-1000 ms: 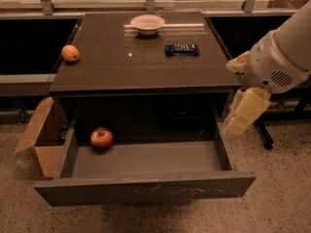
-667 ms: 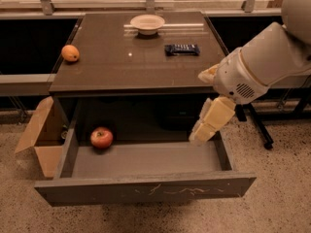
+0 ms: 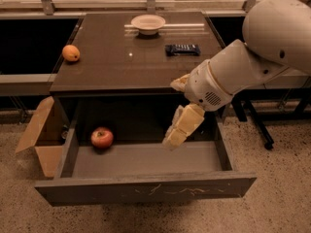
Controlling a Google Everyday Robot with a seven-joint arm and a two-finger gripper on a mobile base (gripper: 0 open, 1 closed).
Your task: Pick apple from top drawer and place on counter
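Note:
The red apple (image 3: 102,137) lies on the left side of the open top drawer (image 3: 146,191), whose scratched front panel faces me. My gripper (image 3: 171,141) hangs over the right middle of the drawer, well to the right of the apple and apart from it. It points down and left. The dark glossy counter (image 3: 112,67) is above the drawer.
An orange (image 3: 71,53) sits at the counter's left edge. A white bowl (image 3: 148,23) stands at the back, and a dark snack bar (image 3: 182,49) lies right of centre. An open cardboard box (image 3: 41,135) stands left of the drawer. Chair legs (image 3: 255,123) are at the right.
My arm has swung left from outside the cabinet's right side, and the gripper now hangs over the drawer's inside. The apple has not moved.

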